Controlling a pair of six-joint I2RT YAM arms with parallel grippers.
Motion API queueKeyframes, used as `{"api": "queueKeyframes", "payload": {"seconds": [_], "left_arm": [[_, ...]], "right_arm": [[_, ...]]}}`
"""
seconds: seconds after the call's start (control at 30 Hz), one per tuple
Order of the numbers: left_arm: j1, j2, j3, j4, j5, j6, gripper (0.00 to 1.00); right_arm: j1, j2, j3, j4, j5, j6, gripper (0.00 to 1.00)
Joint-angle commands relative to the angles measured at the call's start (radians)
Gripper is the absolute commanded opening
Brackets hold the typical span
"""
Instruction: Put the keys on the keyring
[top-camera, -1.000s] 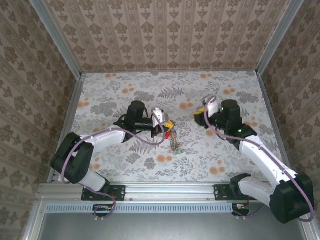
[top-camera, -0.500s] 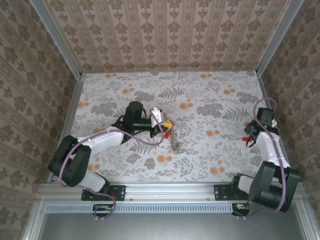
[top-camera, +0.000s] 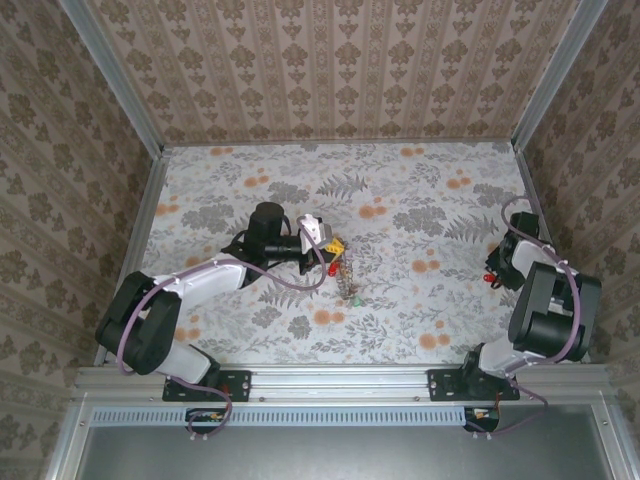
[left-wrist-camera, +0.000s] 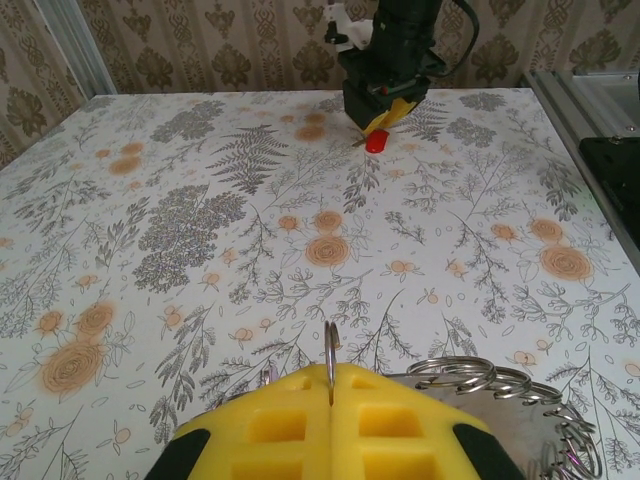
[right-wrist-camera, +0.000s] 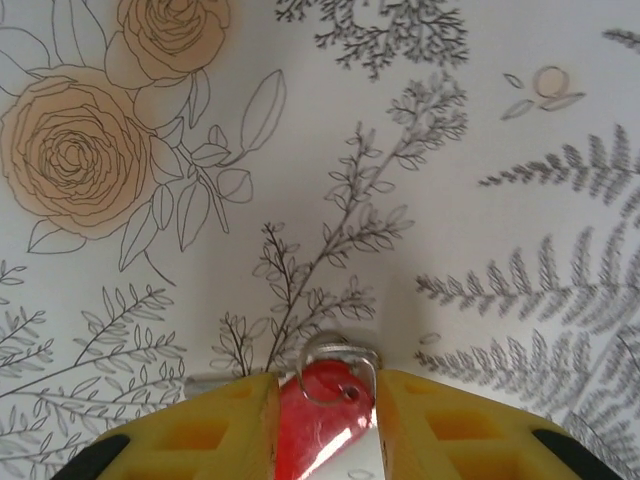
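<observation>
Top external view: the right gripper (top-camera: 493, 275) has left the middle of the flower-printed tabletop (top-camera: 420, 190), where it stood a second ago close to the left gripper (top-camera: 330, 251). It has swung out to the right edge, which reads to me as fetching another key, not threading one. From its own wrist, its yellow fingers (right-wrist-camera: 240, 425) bracket the red plastic head of a small silver key (right-wrist-camera: 322, 405), close on both sides. Whether they pinch it yet I cannot tell. The left gripper is closed tight on the large thin silvery metal hoop (left-wrist-camera: 329, 345), with a cluster of threaded keys (top-camera: 349, 282) hanging just beside it. From there the red key lies well apart, far across the table.
</observation>
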Motion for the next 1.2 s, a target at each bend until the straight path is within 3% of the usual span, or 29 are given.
{"api": "queueKeyframes", "payload": {"seconds": [0.0,0.27,0.37,0.7,1.17], "left_arm": [[0.009,-0.032,0.008,0.063,0.036,-0.019,0.0],[0.009,-0.022,0.02,0.057,0.032,-0.022,0.0],[0.009,-0.02,0.022,0.055,0.03,-0.024,0.0],[0.007,-0.011,0.028,0.046,0.009,-0.034,0.0],[0.004,-0.006,0.033,0.023,0.004,-0.059,0.0]], "right_arm": [[0.018,0.043,0.047,-0.036,-0.053,-0.048,0.3],[0.184,0.13,0.136,-0.148,-0.056,-0.129,0.27],[0.254,0.152,0.176,-0.201,-0.134,-0.154,0.26],[0.569,0.226,0.292,-0.29,-0.235,-0.152,0.27],[0.631,0.134,0.332,-0.297,-0.139,-0.267,0.43]]}}
